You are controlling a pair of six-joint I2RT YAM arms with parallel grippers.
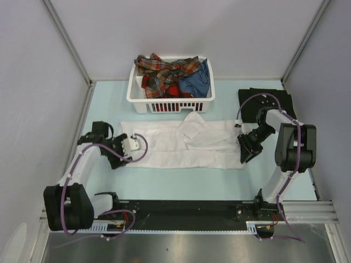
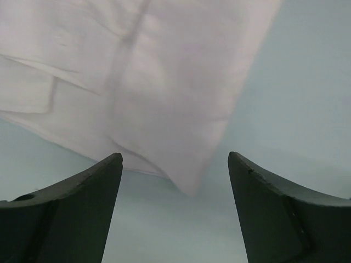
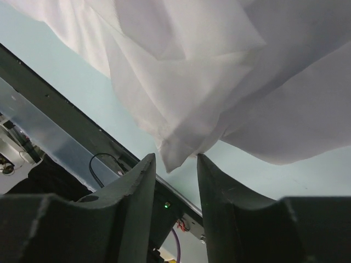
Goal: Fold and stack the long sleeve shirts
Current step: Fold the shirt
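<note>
The white shirt (image 2: 164, 82) lay flat on the pale blue-green table (image 2: 307, 109), a seam line running down it. Above the shirt's nearest corner, the left gripper (image 2: 174, 159) stood wide open, its dark fingers (image 2: 82, 208) either side of that corner, neither touching the cloth.

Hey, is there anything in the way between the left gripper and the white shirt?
Nothing visible. The left gripper is open at the left end of the white shirt, a corner of the cloth between its fingers. The basket sits behind the shirt, out of the way.
</note>
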